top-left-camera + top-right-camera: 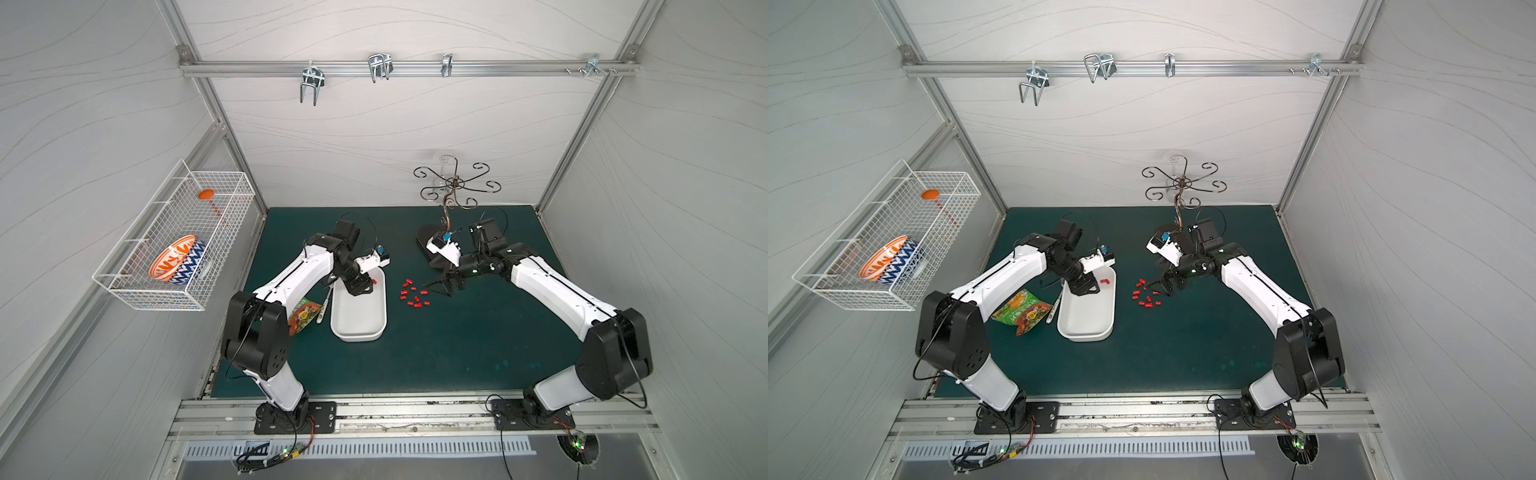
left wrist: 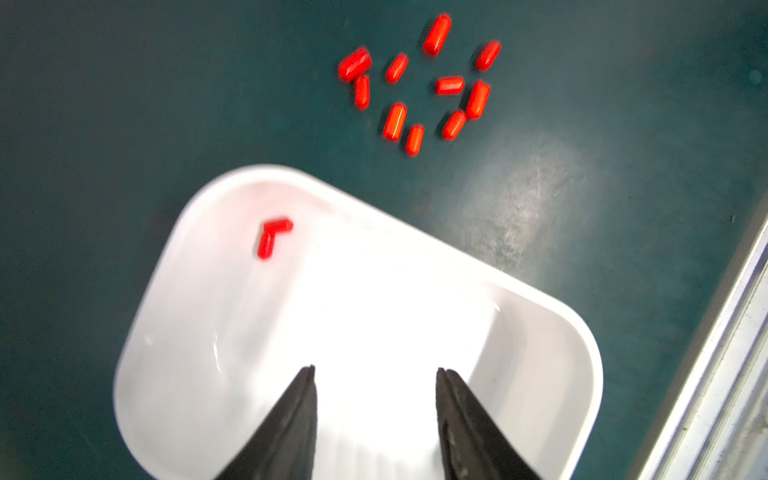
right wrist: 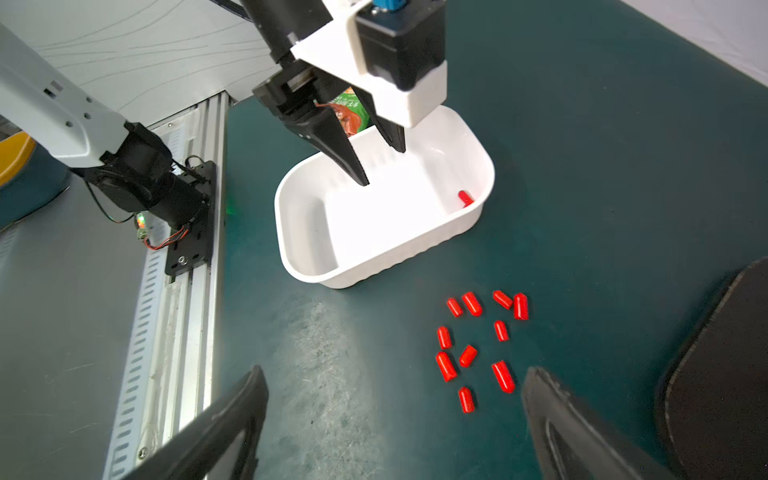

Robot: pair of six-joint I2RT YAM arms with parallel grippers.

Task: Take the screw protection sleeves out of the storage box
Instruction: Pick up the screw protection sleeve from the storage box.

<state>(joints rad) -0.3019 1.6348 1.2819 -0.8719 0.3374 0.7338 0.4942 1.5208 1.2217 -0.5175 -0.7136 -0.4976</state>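
Note:
The white storage box (image 1: 357, 322) (image 1: 1086, 320) lies on the green mat left of centre. Two red screw protection sleeves (image 2: 272, 237) (image 1: 374, 281) (image 1: 1105, 281) touch each other in its far corner; the right wrist view shows one of them (image 3: 465, 198). Several more sleeves (image 1: 414, 296) (image 1: 1148, 296) (image 2: 415, 83) (image 3: 478, 345) lie scattered on the mat just right of the box. My left gripper (image 2: 376, 369) (image 1: 360, 291) (image 3: 383, 166) hangs open over the box floor (image 2: 374, 291), holding nothing. My right gripper (image 3: 395, 370) (image 1: 440, 286) stands wide open beside the scattered sleeves, empty.
A snack packet (image 1: 304, 316) and a white pen (image 1: 324, 309) lie left of the box. A metal hook stand (image 1: 455, 185) with a black base (image 3: 715, 353) rises behind my right gripper. A wire basket (image 1: 174, 237) with a patterned bowl hangs on the left wall.

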